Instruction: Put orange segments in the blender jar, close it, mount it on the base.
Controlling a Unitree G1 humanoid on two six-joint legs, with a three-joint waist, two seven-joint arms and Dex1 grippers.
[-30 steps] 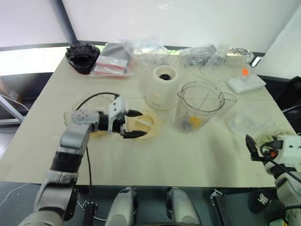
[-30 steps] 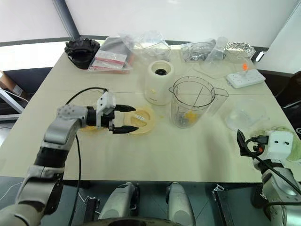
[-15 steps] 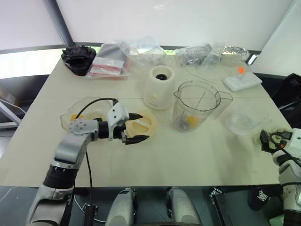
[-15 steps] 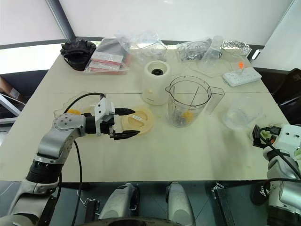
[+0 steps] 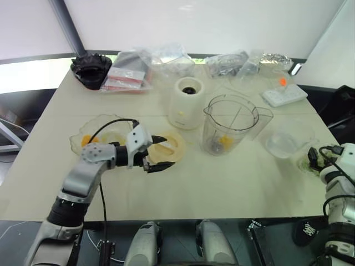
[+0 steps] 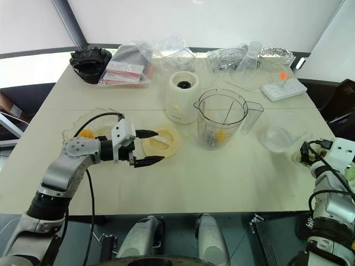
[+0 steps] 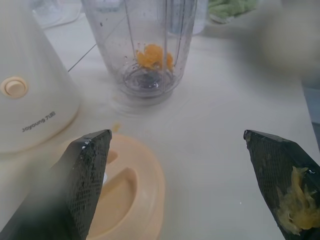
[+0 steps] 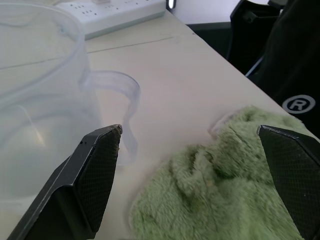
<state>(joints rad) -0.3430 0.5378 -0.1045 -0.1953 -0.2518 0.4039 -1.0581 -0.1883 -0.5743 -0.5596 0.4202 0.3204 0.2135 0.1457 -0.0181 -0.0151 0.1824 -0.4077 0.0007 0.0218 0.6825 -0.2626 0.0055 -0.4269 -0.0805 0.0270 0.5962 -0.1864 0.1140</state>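
Where blades sit, glossy orange segments [image 7: 152,56], clear upright blender jar [image 5: 230,124], lidless.

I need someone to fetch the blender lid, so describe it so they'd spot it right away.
Start at the white blender base in the middle of the table. Just in front of it, toward the robot's left, lies the lid, flat between the clear jar and a shallow glass bowl. It is the only flat cream disc, with a raised grip across its top.
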